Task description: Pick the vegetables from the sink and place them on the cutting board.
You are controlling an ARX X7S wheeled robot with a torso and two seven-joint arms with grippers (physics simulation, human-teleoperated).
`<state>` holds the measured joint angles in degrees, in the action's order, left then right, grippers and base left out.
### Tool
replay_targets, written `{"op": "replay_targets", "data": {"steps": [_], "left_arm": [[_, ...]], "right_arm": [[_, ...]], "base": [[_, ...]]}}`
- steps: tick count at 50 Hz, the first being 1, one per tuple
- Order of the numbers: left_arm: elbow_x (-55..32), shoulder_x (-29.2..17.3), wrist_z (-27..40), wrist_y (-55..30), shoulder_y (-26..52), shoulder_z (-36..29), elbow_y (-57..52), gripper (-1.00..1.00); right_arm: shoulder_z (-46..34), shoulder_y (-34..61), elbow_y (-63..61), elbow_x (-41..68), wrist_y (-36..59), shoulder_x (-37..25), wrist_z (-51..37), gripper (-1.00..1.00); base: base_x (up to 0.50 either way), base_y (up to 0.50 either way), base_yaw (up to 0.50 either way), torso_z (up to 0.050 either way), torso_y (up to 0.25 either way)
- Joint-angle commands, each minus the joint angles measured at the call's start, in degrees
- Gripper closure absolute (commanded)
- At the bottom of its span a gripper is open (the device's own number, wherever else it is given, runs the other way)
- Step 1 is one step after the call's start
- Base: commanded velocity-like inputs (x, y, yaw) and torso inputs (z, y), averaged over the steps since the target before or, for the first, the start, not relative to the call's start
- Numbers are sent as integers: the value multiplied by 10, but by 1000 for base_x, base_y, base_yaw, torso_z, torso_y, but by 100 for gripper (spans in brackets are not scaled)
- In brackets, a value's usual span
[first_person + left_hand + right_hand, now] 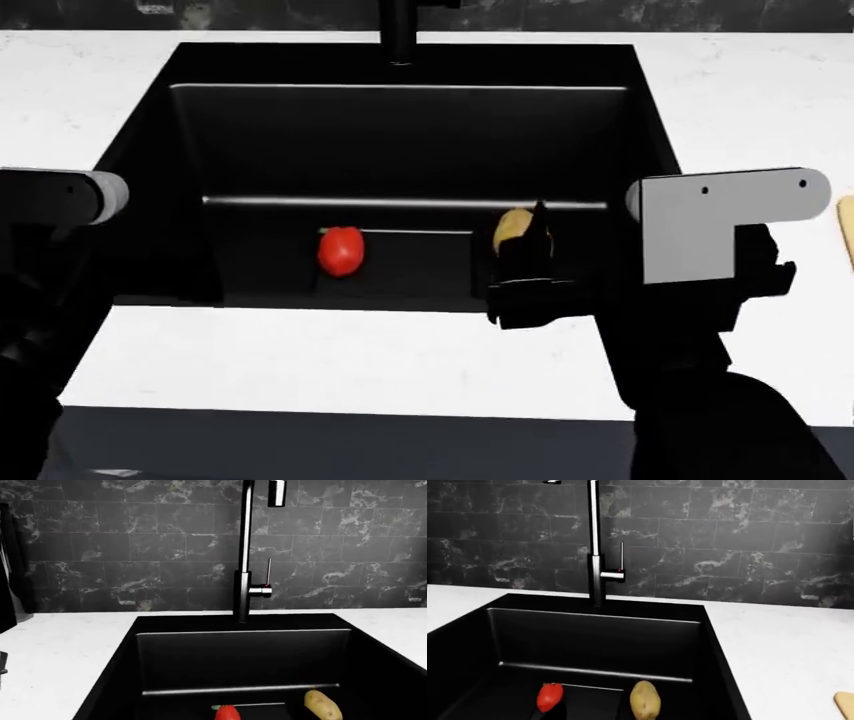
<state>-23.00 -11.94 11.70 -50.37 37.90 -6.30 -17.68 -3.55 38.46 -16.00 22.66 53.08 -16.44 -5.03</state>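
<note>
The right tool (531,262) hangs over the sink (400,110), partly covering the potato (509,228); pepper (342,250) lies apart. Whether its fingers are apart, I cannot tell.

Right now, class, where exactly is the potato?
In the head view the potato lies on the floor of the sink, right of the red bell pepper, partly hidden behind the right pincer.

Head view looks down into the sink (187,200); both wrist views (lower) face its faucet (243,570).
</note>
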Motion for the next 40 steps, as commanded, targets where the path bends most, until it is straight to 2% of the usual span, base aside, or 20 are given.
{"op": "replay_targets", "data": {"steps": [1,40], "left_arm": [[-7,-7,-1,-17,22,-2,12,-100],[-10,-21,1,12,3,-1,37,-100]], "right_arm": [[3,17,3,12,25,-13,8,-100],[-6,0,16,8,6,-28,9,-100]], "base": [[500,0,0,0,0],[500,0,0,0,1]]}}
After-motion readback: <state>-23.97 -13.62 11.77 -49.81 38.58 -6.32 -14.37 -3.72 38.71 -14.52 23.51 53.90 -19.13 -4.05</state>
